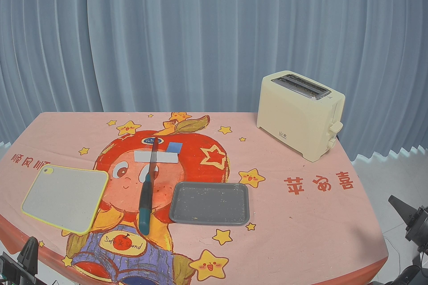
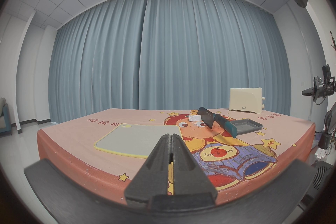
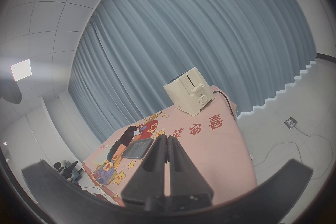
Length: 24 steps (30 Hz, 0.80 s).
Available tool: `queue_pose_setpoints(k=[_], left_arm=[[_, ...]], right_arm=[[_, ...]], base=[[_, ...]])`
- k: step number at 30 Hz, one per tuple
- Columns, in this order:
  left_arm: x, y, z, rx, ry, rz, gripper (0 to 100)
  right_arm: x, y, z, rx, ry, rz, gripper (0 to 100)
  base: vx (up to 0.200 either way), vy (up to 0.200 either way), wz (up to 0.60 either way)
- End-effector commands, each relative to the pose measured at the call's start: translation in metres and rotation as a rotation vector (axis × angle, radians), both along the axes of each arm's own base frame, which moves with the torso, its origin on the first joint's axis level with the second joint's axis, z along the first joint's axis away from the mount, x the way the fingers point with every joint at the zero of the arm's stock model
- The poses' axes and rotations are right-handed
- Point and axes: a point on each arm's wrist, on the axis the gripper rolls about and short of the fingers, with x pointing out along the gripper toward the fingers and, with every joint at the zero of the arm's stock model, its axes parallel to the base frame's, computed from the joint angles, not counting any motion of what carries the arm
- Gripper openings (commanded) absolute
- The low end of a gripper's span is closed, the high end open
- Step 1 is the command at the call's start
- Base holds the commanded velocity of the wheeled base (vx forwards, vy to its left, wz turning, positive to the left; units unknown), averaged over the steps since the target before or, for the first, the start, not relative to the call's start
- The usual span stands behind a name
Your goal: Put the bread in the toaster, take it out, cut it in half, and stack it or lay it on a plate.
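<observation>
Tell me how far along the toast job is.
Done: nothing; the grey rectangular tray holds only crumbs. In hand: nothing; the left end effector and right end effector are shut, off the pink-clothed table. Left: toasting, cutting, plating; the teal-handled knife lies beside the yellow-rimmed cutting board, the cream toaster stands far right.

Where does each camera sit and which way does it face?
Head view: high, looking forward and down over the table; left gripper and right gripper at the lower corners.
Left wrist view: low off the near left edge, facing across the cutting board; own shut gripper.
Right wrist view: off the right side, facing the toaster; own shut gripper.
Shared: toaster, knife, gray tray.
</observation>
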Motion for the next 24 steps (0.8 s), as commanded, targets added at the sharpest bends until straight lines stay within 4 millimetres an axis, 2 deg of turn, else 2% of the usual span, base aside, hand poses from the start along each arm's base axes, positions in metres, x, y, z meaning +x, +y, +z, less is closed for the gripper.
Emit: queue_pose_setpoints(k=[1,24], left_arm=[[0.0006,0.0000,-0.0051,0.000,0.008,0.000,0],[0.0006,0.0000,-0.0051,0.000,0.008,0.000,0]], right_arm=[[-0.0009,-0.0001,-0.0052,-0.004,0.020,0.001,0],[-0.0017,0.0003,-0.0071,-0.008,0.038,0.012,0]], base=[[0.000,0.000,0.00],[0.000,0.000,0.00]])
